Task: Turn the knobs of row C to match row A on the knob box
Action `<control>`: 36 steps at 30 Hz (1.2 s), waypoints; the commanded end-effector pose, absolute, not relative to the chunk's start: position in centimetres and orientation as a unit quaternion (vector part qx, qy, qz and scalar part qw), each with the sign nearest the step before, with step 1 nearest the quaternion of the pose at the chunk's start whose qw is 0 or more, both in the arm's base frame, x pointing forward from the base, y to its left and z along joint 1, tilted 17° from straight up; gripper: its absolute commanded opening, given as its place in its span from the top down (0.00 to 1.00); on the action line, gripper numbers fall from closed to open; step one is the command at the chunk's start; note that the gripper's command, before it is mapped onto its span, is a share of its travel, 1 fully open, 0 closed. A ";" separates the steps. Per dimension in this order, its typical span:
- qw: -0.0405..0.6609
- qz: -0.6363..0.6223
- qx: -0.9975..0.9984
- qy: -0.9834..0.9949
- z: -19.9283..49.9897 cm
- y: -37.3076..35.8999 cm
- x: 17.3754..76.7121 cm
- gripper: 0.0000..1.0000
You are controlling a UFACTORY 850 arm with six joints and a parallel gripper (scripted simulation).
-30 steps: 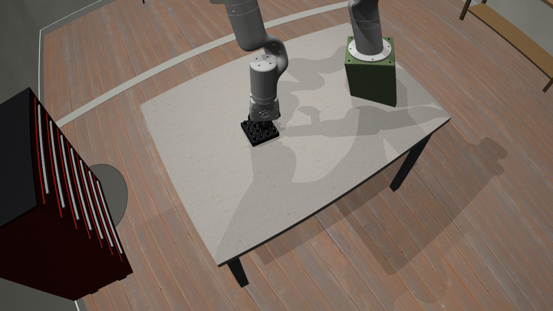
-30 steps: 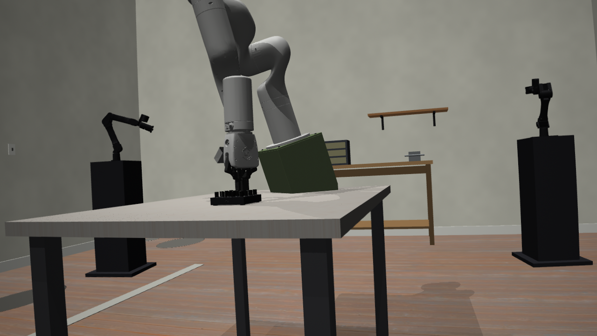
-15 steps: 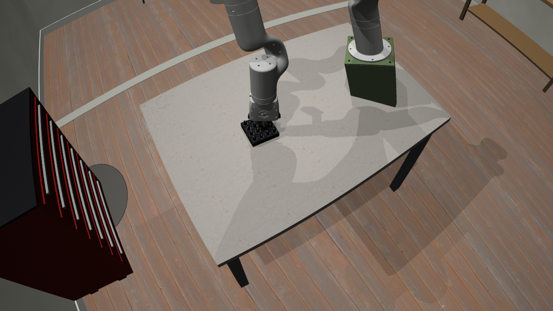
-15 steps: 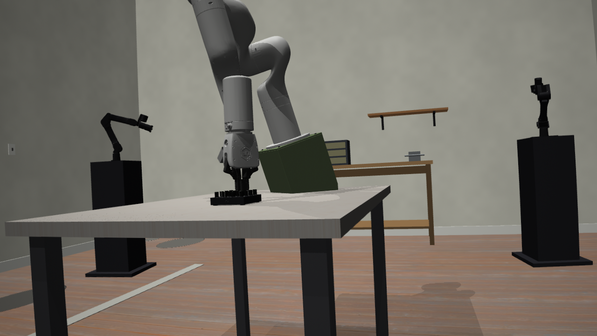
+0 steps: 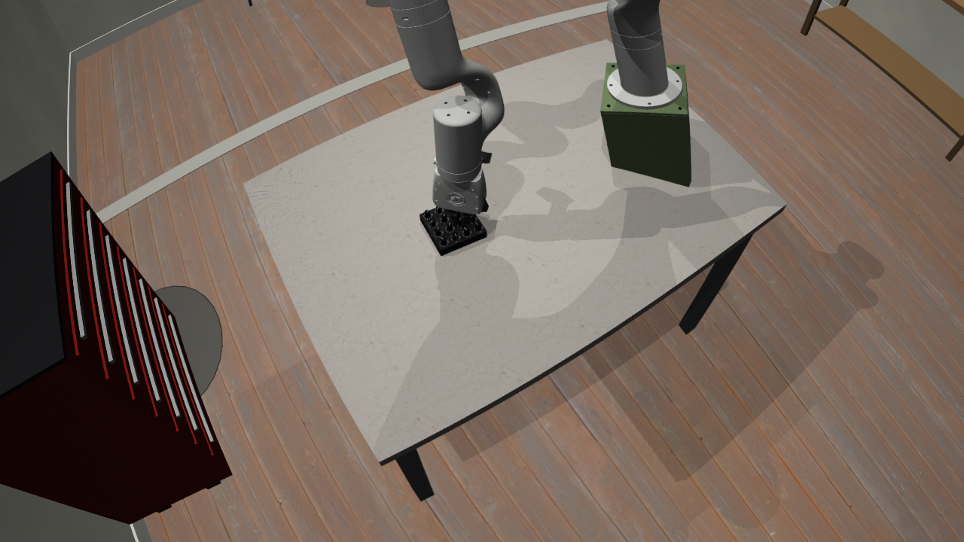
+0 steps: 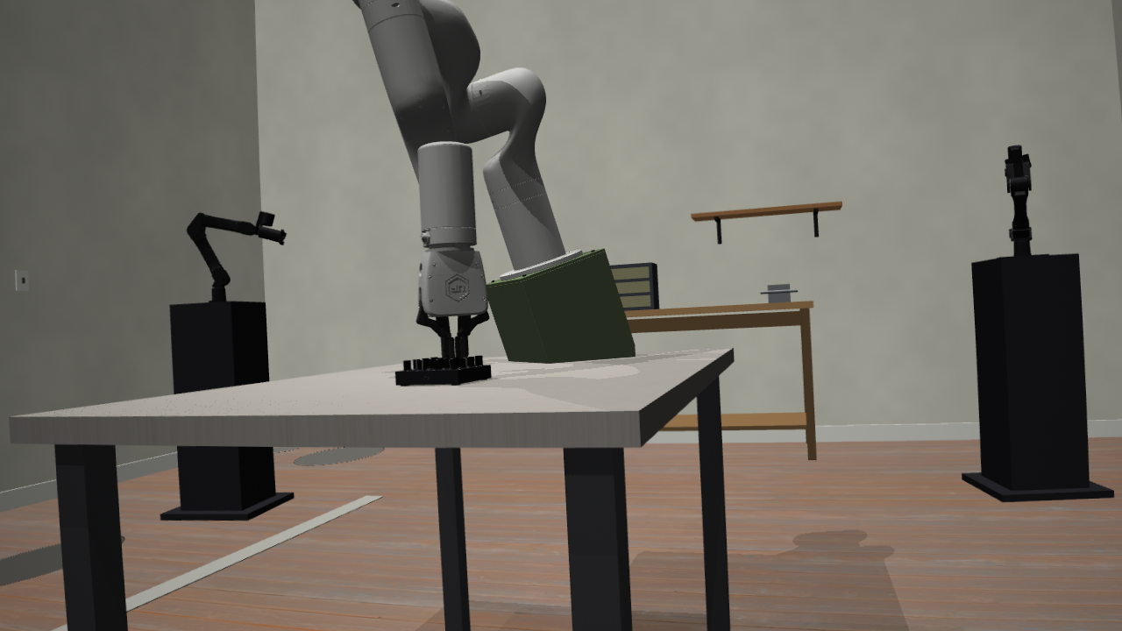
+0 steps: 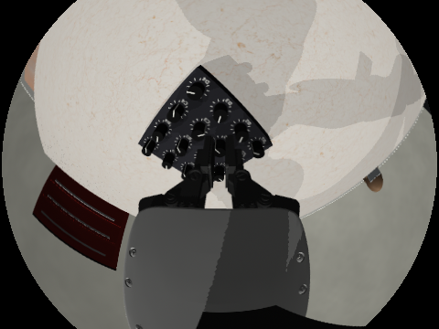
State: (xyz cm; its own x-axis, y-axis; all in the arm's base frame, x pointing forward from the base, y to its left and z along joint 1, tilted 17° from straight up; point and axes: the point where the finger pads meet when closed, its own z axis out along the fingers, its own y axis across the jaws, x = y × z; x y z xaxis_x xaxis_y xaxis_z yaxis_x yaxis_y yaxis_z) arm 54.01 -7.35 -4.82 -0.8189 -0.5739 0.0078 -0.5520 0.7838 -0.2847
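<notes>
Your green pedestal [image 5: 647,144] [image 6: 564,317] stands near the worktop's [image 5: 337,283] [image 6: 314,400] [image 7: 114,91] short edge; inward, your gripper [image 5: 459,195] [image 6: 456,351] [image 7: 219,147], clenched on a knob [image 7: 219,147], partly hides the black knob box [image 5: 442,249] [image 6: 427,377] [image 7: 187,123].

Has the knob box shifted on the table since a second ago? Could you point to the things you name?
No. The knob box [image 5: 463,239] [image 6: 443,376] [image 7: 199,102] shows no shift in any direction against the green pedestal [image 5: 648,144] [image 6: 568,314] in the top and exterior views.
</notes>
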 end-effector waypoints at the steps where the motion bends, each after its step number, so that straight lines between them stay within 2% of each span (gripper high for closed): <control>1: 0.056 -0.137 -0.237 0.960 -4.8 -7.3 54.1 0.92; 19: 0.077 -0.126 -0.082 0.986 -4.8 -7.3 54.1 0.92; 36: 0.080 -0.124 -0.058 0.987 -4.8 -7.3 54.1 0.92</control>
